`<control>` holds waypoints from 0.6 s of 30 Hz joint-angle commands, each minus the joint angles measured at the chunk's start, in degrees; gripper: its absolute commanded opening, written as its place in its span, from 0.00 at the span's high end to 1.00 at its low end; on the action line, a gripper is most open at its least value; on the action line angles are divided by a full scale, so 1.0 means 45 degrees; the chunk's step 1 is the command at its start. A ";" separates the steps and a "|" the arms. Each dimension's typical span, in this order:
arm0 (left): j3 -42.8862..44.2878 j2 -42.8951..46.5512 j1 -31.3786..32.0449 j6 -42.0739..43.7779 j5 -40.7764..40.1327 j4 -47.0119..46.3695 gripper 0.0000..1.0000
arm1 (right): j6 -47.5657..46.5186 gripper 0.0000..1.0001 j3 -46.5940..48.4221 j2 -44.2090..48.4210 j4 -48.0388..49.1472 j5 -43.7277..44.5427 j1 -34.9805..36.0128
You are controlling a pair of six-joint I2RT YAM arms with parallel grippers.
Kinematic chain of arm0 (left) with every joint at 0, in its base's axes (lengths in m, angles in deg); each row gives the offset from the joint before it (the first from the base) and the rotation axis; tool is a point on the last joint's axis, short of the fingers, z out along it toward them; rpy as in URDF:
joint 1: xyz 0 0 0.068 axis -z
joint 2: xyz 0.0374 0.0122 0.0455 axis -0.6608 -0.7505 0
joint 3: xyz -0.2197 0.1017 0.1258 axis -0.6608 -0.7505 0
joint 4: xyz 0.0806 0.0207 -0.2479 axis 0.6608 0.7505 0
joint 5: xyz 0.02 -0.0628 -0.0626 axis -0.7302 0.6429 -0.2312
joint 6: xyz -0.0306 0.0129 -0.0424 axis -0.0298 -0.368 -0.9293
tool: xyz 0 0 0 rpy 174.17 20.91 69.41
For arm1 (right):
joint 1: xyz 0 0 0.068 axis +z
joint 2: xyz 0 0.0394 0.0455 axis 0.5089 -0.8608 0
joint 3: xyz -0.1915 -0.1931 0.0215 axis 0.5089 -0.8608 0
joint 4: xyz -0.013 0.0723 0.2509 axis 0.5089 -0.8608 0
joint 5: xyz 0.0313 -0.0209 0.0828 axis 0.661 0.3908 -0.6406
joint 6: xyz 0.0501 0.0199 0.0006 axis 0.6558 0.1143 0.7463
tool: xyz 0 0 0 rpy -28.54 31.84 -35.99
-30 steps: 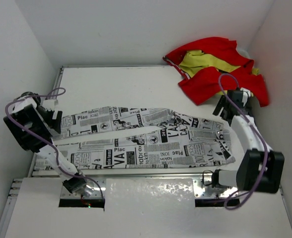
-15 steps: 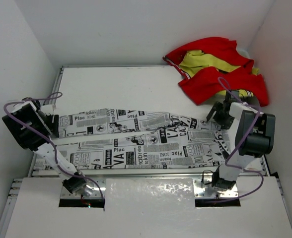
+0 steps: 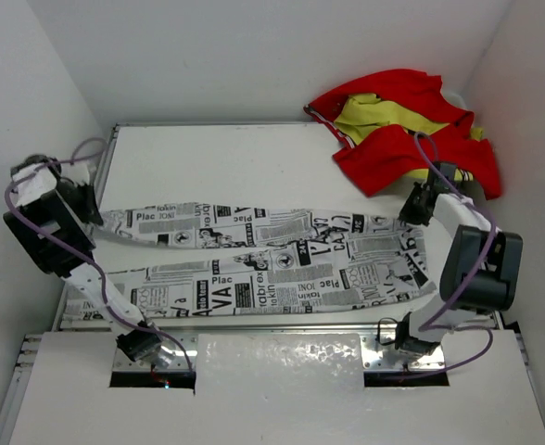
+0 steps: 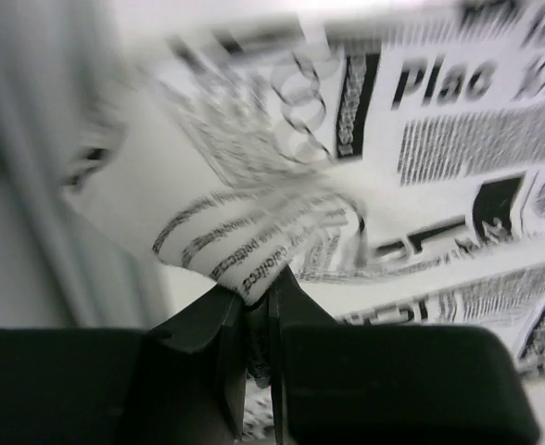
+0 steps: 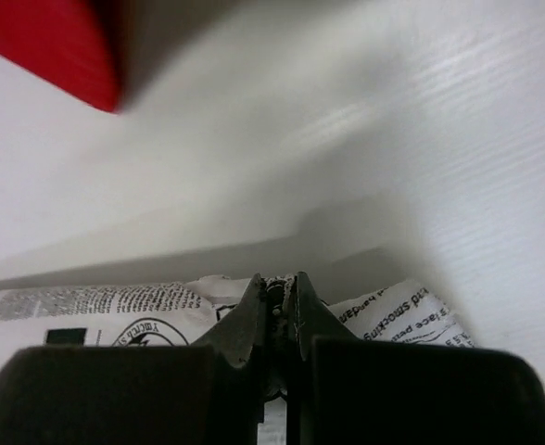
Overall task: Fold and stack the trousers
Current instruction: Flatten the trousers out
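Note:
The trousers (image 3: 272, 264), white with black newspaper print, lie spread across the table with both legs running left to right. My left gripper (image 3: 95, 215) is shut on the far leg's left end; in the left wrist view a bunched fold of trousers (image 4: 254, 250) is pinched between the dark fingers (image 4: 300, 306) of the left gripper (image 4: 259, 292). My right gripper (image 3: 410, 215) is shut on the cloth's upper right corner; in the right wrist view the right gripper (image 5: 277, 287) pinches a thin edge of trousers (image 5: 96, 306).
A red and yellow garment (image 3: 407, 134) lies heaped at the far right corner, just behind the right gripper. White walls (image 3: 31, 111) close in the table on the left, back and right. Bare tabletop (image 3: 226, 162) lies beyond the trousers.
Both grippers went from open to shut on the trousers. The left one moved up and back with the leg end; the right one came down onto the upper right corner, pulling the far leg straighter.

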 commanded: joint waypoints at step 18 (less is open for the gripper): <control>0.0130 0.4854 0.0574 0.0150 0.0850 -0.1677 1.00 | -0.0679 1.00 -0.2826 0.7351 0.1201 0.2073 -0.0399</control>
